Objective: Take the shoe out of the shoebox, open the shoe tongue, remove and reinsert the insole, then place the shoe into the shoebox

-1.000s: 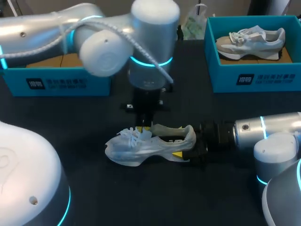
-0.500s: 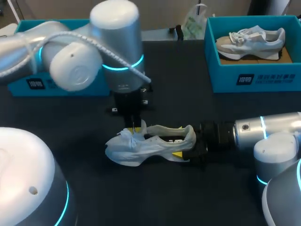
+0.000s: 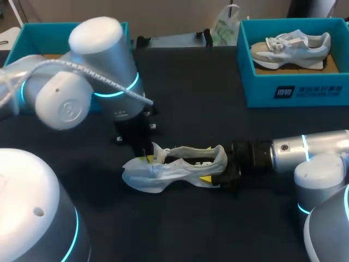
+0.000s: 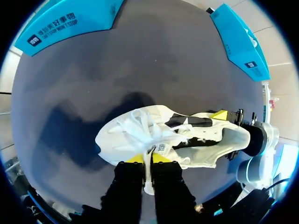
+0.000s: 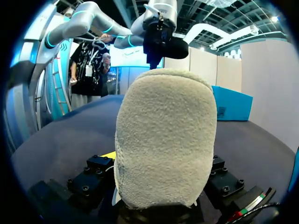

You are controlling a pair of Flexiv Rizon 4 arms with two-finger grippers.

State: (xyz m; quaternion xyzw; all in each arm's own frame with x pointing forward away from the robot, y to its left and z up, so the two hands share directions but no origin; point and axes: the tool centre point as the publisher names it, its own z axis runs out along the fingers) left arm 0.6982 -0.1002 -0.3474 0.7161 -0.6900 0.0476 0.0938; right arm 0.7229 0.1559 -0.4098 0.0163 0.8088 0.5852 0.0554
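Observation:
A white shoe [image 3: 174,166] stands upright on the dark table [image 3: 191,229], toe toward my left arm. My left gripper [image 3: 146,158] is above the laces, shut on the shoe's tongue [image 3: 158,152]. In the left wrist view the tongue [image 4: 149,156] runs as a white strip between that gripper's [image 4: 148,163] close-set fingers. My right gripper [image 3: 215,173] grips the heel from both sides, one yellow tip showing on the shoe's side [image 4: 219,114]. The heel's fuzzy outer back fills the middle of the right wrist view.
A teal shoebox [image 3: 294,87] at the back right holds a second pale shoe [image 3: 292,46]. Another teal box [image 3: 38,35] stands at the back left, partly behind my left arm. Bare table lies in front of the shoe.
My left arm has swung leftward and slightly nearer, drawing the tongue toward the toe. The shoe and my right arm have stayed in place.

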